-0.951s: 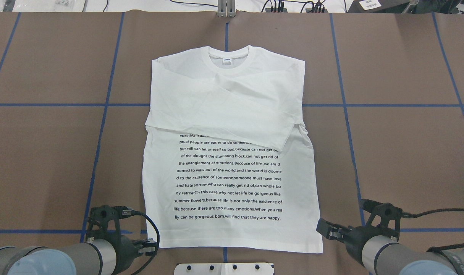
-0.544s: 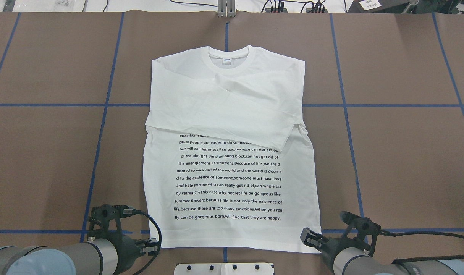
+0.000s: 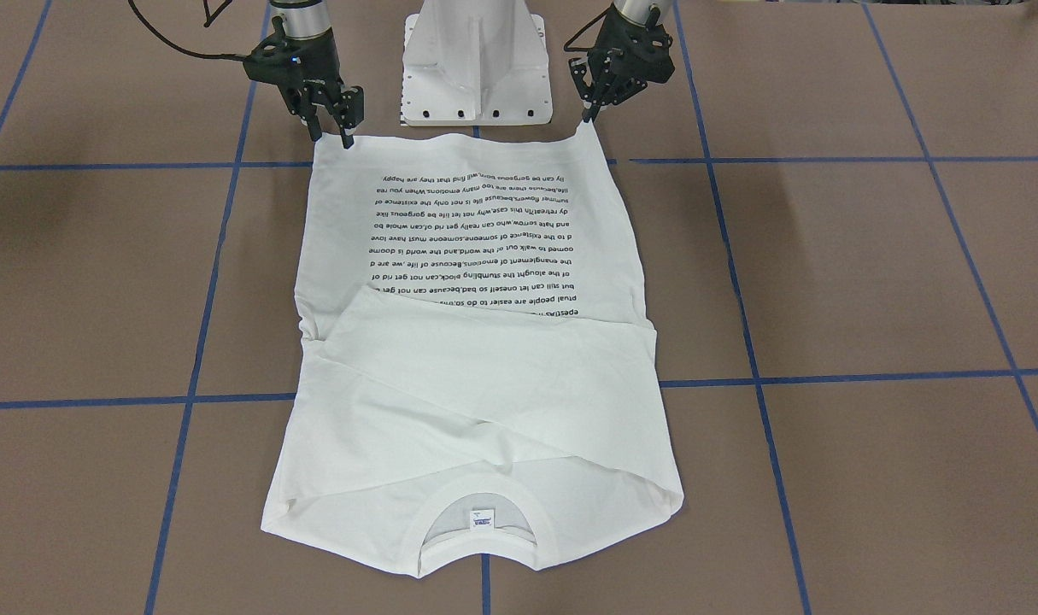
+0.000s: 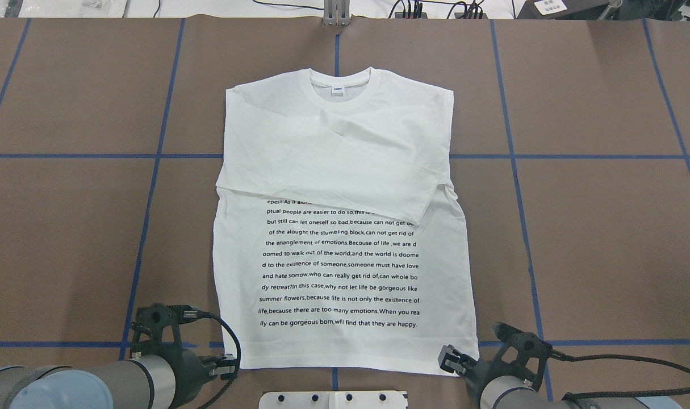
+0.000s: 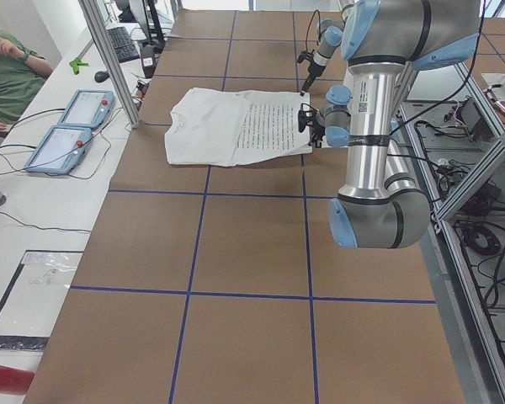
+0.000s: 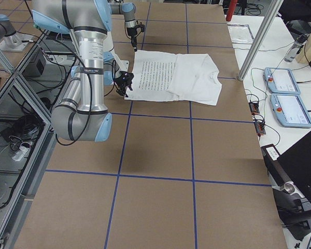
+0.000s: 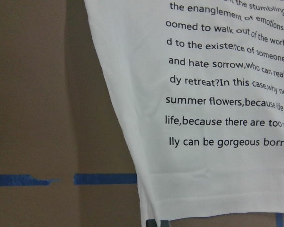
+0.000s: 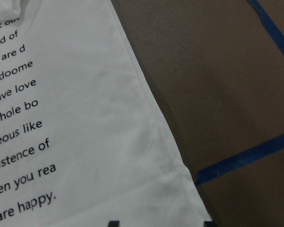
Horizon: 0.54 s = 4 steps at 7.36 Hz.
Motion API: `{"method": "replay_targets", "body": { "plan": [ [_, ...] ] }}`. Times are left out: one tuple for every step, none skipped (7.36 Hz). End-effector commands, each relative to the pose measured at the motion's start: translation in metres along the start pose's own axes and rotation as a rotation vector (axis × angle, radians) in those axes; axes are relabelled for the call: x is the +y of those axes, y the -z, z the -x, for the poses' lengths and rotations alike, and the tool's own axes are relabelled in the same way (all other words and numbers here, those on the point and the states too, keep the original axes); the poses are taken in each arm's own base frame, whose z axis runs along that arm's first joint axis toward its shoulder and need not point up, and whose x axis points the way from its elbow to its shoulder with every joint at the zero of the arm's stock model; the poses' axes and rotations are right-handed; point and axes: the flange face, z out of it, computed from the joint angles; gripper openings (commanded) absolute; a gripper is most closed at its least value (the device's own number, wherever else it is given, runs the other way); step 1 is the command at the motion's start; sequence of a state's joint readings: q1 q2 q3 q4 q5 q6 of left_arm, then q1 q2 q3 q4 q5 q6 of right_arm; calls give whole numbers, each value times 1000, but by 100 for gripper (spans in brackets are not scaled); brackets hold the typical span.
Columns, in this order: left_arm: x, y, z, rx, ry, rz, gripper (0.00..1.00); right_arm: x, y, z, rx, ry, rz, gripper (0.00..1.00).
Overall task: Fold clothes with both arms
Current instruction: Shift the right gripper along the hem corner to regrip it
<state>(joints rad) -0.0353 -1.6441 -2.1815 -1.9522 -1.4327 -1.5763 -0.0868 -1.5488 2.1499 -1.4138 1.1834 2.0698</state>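
A matte brown worktop (image 4: 606, 238), gridded with blue tape lines (image 4: 606, 156), carries the thin white cotton long-sleeved shirt (image 4: 345, 147). It lies flat at mid-worktop, hem at the robot's edge, sleeves folded across. Jaws of the grey metal left arm (image 4: 123, 380) look pinched on one hem corner; those of the grey metal right arm (image 4: 504, 391) stand wide at the other.

Likely lab: teach pendants (image 5: 86, 109), taped table (image 4: 606, 238)

We note a brown worktop (image 4: 606, 238) marked into squares by blue tape lines (image 4: 606, 156). In the left side view, a white bench (image 5: 17, 252) runs down the frame's left, carrying two blue-edged control tablets (image 5: 59, 150); an aluminium post (image 5: 111, 63) stands beside them.
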Motion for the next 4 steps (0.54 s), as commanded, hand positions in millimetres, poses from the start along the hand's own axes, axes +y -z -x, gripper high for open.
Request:
{"method": "replay_targets", "body": {
  "plan": [
    [0, 0, 0, -1, 1, 0, 0, 1, -5, -3, 11, 5, -6, 63],
    [0, 1, 0, 1, 1, 0, 0, 2, -9, -5, 19, 8, -10, 63],
    [1, 0, 0, 1, 0, 1, 0, 0, -10, -6, 22, 9, -13, 63],
    [1, 0, 0, 1, 0, 1, 0, -3, -8, -5, 21, 8, -14, 64]
  ]
}}
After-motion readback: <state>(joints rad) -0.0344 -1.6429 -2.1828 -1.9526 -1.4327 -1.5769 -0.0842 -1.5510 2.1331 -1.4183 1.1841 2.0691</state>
